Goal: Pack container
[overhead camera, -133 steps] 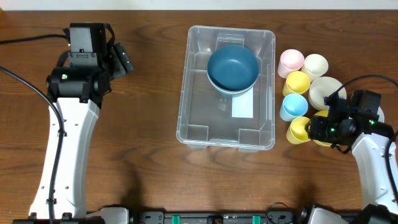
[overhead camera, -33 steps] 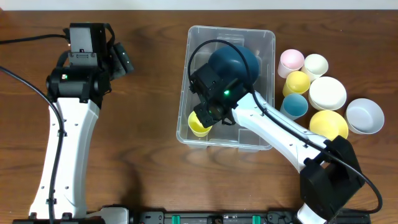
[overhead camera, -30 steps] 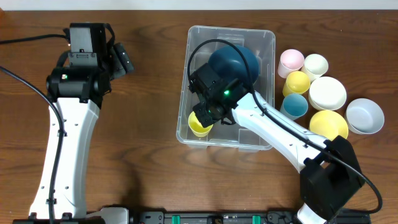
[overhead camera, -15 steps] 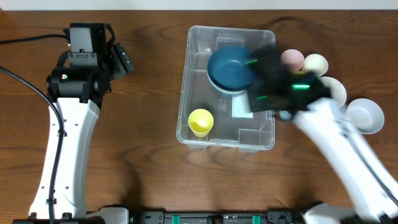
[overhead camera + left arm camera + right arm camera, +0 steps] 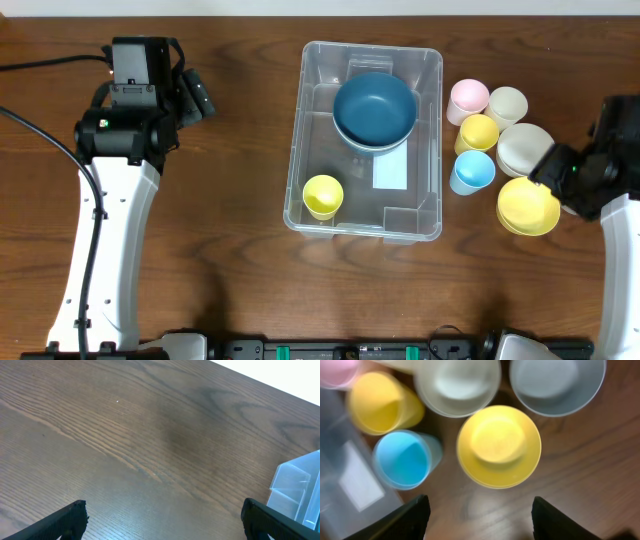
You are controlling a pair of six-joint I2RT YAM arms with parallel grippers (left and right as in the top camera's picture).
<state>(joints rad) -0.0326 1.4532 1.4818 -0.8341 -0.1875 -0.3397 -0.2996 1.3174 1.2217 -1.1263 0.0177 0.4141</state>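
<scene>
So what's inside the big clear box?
Inside the container sit a dark blue bowl at the far end and a yellow cup near the front-left corner. A white label shows on its bottom. Whatever lies under the bowl is covered.

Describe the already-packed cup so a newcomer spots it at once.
Find the clear plastic container in the middle of the wooden table. Inside, the yellow cup stands in its near-left corner, apart from the dark blue bowl. It is the only cup inside; the other cups stand outside it.
</scene>
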